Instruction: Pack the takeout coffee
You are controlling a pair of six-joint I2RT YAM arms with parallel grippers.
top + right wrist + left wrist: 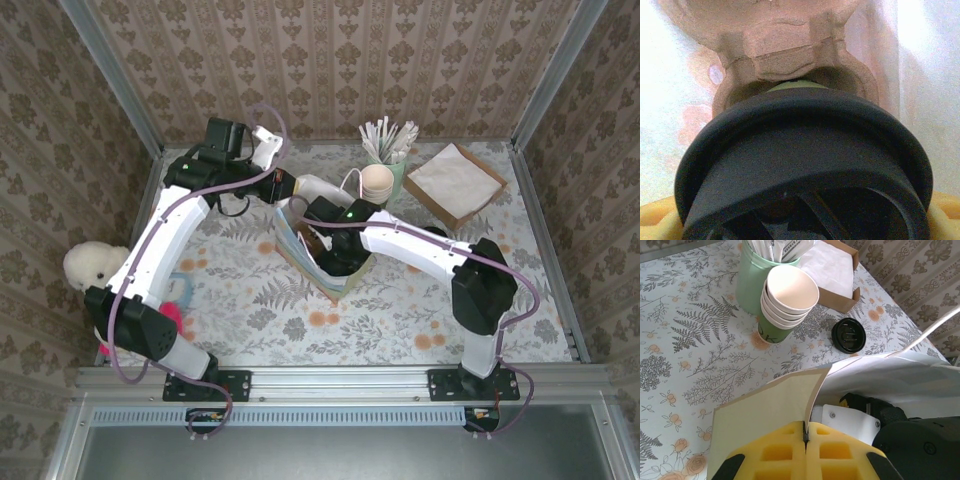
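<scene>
Your left hand (805, 436) is pinched shut on the rim of the paper bag (765, 405), while your right hand (800, 220) (inside the bag) grips the black-lidded takeout coffee (805, 150), fingers spread wide.

The coffee (805, 150) sits between the fingers (652, 220) of the right gripper (800, 222). The yellow pads flank it closely on the left and right. Its round black lid (805, 125) is on, seen from very near. The lid's raised rim curves across the top, and its sunken centre with moulded ridges lies nearest the wrist. Just past the far edge of the lid, a thin sliver of the green cup (797, 85) shows, so the cup tilts away from the hand. Directly beyond the fingertips is a brown moulded-pulp tray (785, 50), with the cup in front of one of its round pockets. The pale walls of the bag (930, 60) close in on both sides of the hand.
</scene>
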